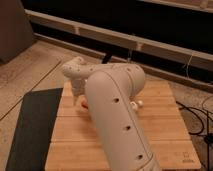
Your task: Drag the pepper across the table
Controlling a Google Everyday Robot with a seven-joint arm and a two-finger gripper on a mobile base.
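matt wood table point(167, 131), smooth plastic hand point(76, 96) over its left

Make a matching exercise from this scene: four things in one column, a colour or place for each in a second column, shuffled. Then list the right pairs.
Things:
1. pepper
2. mat
3. table
4. pincer

Colour or place:
A. light wood planks
B. white, low over the table's far left part, beside the pepper
C. red-orange
D. dark grey, left of the table

Pairs: 1-C, 2-D, 3-A, 4-B
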